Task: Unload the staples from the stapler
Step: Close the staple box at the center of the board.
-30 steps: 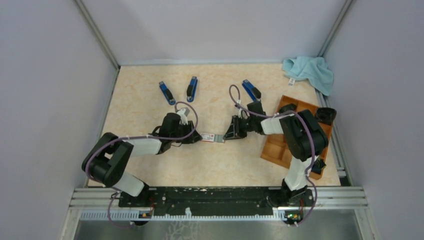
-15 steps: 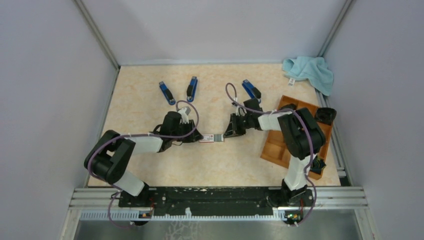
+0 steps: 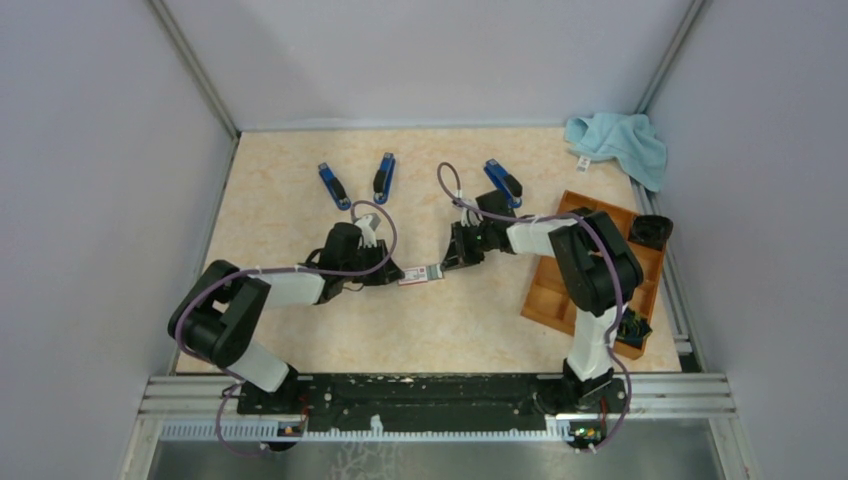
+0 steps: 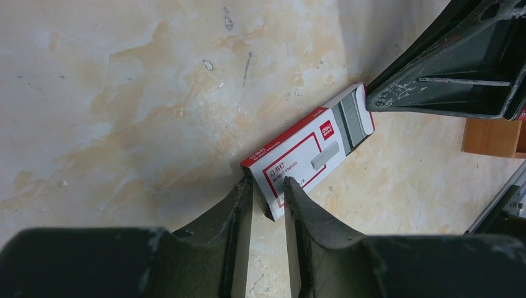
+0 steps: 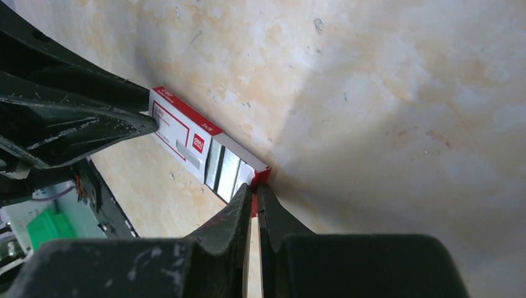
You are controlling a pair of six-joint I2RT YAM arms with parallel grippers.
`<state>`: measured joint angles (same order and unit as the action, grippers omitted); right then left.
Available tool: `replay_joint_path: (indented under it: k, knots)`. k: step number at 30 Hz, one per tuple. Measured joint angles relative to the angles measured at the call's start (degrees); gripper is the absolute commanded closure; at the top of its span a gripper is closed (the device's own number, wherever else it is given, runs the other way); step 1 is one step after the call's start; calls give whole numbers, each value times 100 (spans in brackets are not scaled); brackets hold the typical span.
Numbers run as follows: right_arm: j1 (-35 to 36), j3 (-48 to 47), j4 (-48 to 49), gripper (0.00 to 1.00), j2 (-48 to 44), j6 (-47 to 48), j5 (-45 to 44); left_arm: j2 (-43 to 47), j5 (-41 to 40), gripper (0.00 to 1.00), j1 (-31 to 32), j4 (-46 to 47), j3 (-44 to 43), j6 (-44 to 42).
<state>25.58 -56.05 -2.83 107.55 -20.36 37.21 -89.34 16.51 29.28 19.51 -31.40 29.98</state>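
Meeting over the middle of the table, the two arms work a small white-and-red staple box from either end in the overhead view. The left gripper comes in from 9 o'clock and the right gripper from 3 o'clock. Three blue-and-black staplers lie well apart from the box toward 11, 12 and 1 o'clock, none touched by an arm. A wooden tray sits at 3 o'clock and a blue cloth in the far corner at 1 o'clock.

Seen from the left wrist, the left gripper is clamped on the box's near end, one finger against each side. The staples, grey joined strips, show in the opened far end at 2 o'clock, just beside the tip of the right gripper.

Seen from the right wrist, the right gripper is pinched almost fully closed on the red end of the box's inner sleeve, with the strips just beyond its tips toward 11 o'clock.

By this evidence, the only staples in sight are those in the box. Which stapler has been emptied cannot be told, but the unloading itself appears to be done.
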Motion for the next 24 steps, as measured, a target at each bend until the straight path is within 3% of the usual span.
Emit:
replay_joint_path:
  k: [24]
  knots:
    - [433, -332, -20, 94, 181, 133, -164, -2, 81, 73, -17, -72, 0, -2]
